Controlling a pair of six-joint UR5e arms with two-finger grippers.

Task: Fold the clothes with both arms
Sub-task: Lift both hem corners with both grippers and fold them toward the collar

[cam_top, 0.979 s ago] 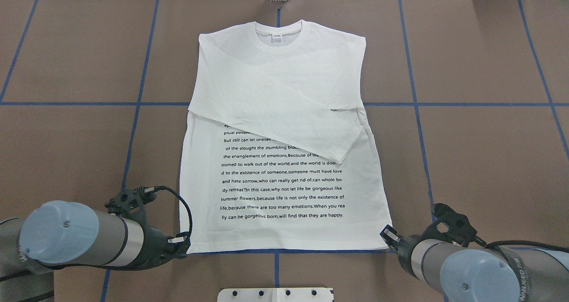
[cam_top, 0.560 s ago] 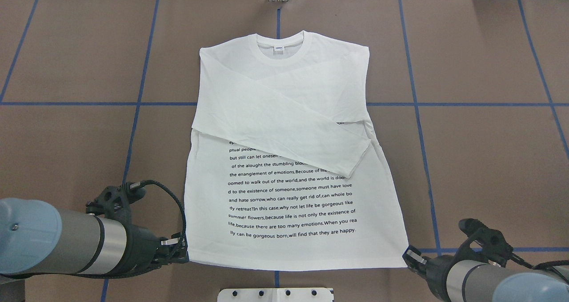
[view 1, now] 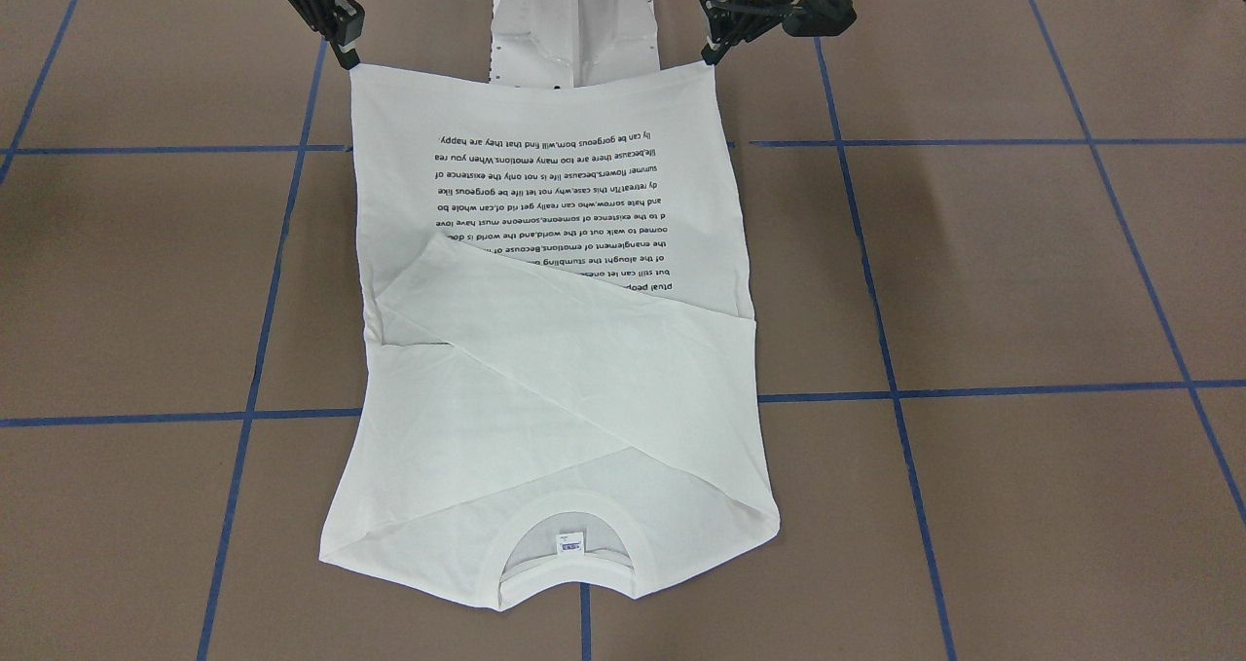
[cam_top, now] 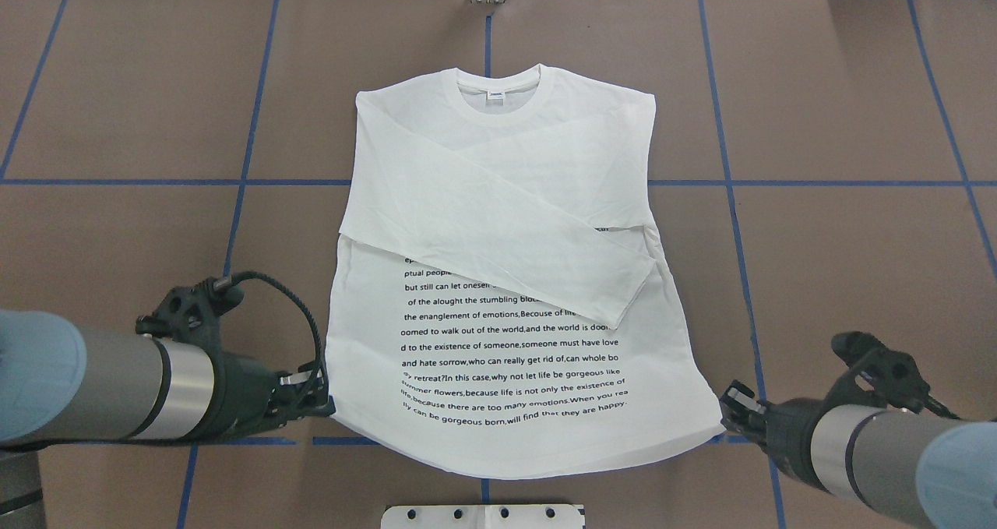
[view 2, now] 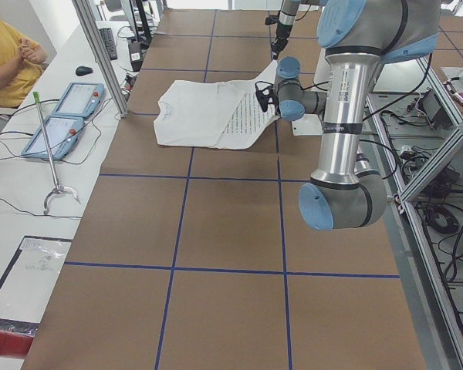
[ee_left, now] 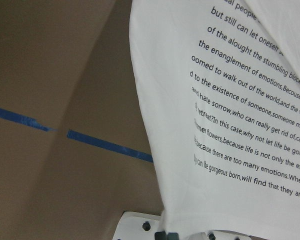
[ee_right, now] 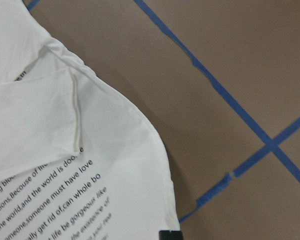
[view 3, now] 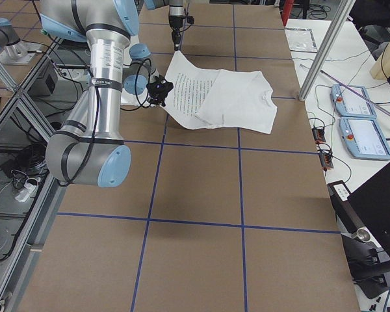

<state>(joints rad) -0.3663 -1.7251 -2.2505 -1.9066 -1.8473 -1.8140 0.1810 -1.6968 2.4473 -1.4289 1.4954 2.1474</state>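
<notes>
The white long-sleeved shirt (cam_top: 498,225) lies printed side up on the brown table, both sleeves crossed over its chest and the collar (cam_top: 498,93) at the far end. My left gripper (cam_top: 325,407) is shut on the hem's left corner. At the opposite corner of the hem, my right gripper (cam_top: 726,418) is shut as well. The side views show the hem end of the shirt (view 2: 251,108) (view 3: 182,81) raised off the table while the collar end rests flat. In the front-facing view the left gripper (view 1: 711,55) and right gripper (view 1: 347,55) hold the hem by its corners, sagging between them.
The white pedestal plate (cam_top: 483,516) sits at the near table edge, just under the lifted hem. Blue tape lines (cam_top: 779,182) grid the brown surface. A side bench holds two teach pendants (view 2: 65,116), with a person in a yellow top (view 2: 8,62) beside it.
Both grippers have risen with the hem corners. The whole shirt has slid toward the robot, and its hem now bows and lifts.
</notes>
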